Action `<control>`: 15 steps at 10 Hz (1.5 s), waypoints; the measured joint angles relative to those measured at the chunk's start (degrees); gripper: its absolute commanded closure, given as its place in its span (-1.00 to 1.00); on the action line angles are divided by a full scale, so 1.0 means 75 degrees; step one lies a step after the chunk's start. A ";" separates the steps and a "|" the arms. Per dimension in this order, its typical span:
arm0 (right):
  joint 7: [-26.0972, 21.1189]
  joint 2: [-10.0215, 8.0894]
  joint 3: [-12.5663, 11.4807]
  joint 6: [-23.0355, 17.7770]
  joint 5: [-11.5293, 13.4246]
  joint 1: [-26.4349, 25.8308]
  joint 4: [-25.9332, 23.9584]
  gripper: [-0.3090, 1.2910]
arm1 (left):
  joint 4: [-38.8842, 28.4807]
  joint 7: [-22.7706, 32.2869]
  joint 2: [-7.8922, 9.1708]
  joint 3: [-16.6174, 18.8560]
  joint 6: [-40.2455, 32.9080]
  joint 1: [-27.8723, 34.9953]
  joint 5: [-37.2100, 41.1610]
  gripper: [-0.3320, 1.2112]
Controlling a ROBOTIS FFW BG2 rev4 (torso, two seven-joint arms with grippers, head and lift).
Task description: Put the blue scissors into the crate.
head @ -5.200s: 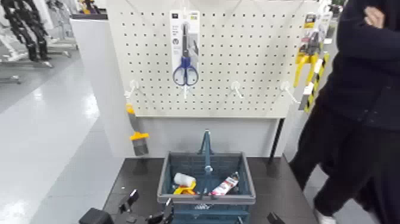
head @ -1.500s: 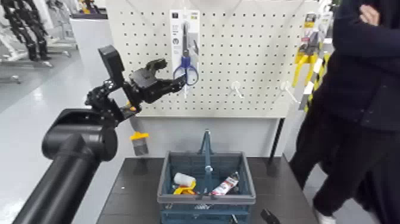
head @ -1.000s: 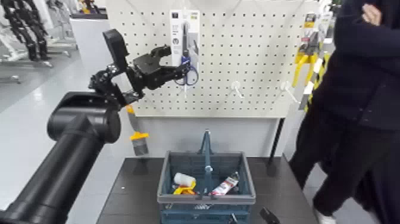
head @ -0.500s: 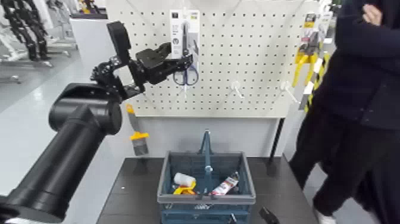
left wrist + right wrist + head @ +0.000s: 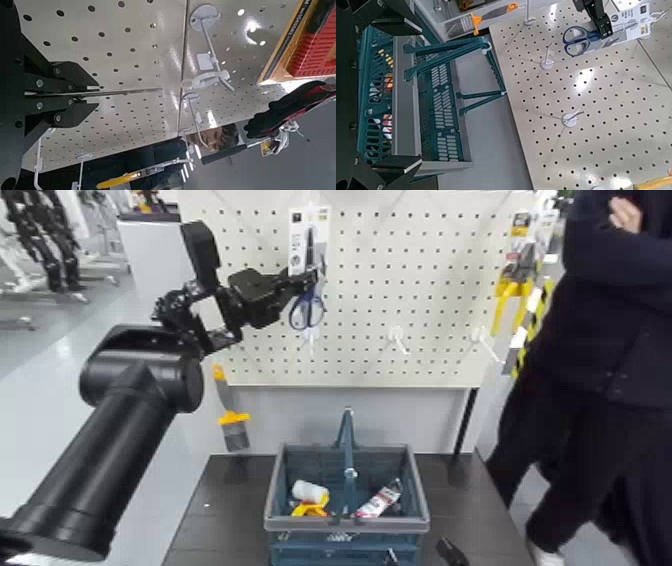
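Observation:
The blue scissors [image 5: 307, 308] hang in their tall white card [image 5: 309, 230] on the pegboard, slightly tilted. My left gripper [image 5: 291, 292] reaches in from the left and is shut on the card's lower part, beside the blue loop handles. In the left wrist view the fingers [image 5: 55, 99] pinch the card, seen edge-on as a thin line [image 5: 131, 92]. From the right wrist view the scissors [image 5: 578, 38] and the left gripper [image 5: 602, 19] show far off. The crate [image 5: 283, 498] stands on the dark table below the pegboard. My right gripper [image 5: 449, 552] stays low at the table's front edge.
A person in dark clothes [image 5: 600, 350] stands close at the right. Yellow-handled tools [image 5: 514, 290] hang at the pegboard's right edge and a yellow-handled brush [image 5: 232, 426] at its lower left. Bare hooks [image 5: 398, 340] stick out. A white roll [image 5: 309, 490] and a red packet [image 5: 378, 500] lie in the crate.
My left gripper moved right to the card and shut on it. The card has shifted and tilted a little on its hook.

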 measured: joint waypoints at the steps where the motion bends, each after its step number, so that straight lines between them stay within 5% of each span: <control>1: -0.0001 0.0000 0.0000 0.0000 0.0000 0.0000 0.0000 -0.42 | -0.0012 0.0002 0.0001 0.0004 -0.0001 -0.0002 0.0002 0.95; 6: -0.0001 0.0000 -0.0024 0.0000 -0.0007 0.0000 0.0000 -0.42 | -0.0154 0.0020 -0.0009 0.0001 -0.0010 -0.0008 0.0017 0.95; 11: -0.0002 0.0000 -0.0035 0.0000 -0.0012 0.0021 0.0000 -0.42 | -0.2117 -0.0025 -0.0011 -0.0038 0.0490 0.0454 0.0265 0.95; 15: -0.0002 -0.0009 -0.0013 0.0016 -0.0018 0.0023 -0.0010 -0.42 | -0.2646 0.0026 -0.0050 -0.0047 0.0698 0.0805 0.0450 0.95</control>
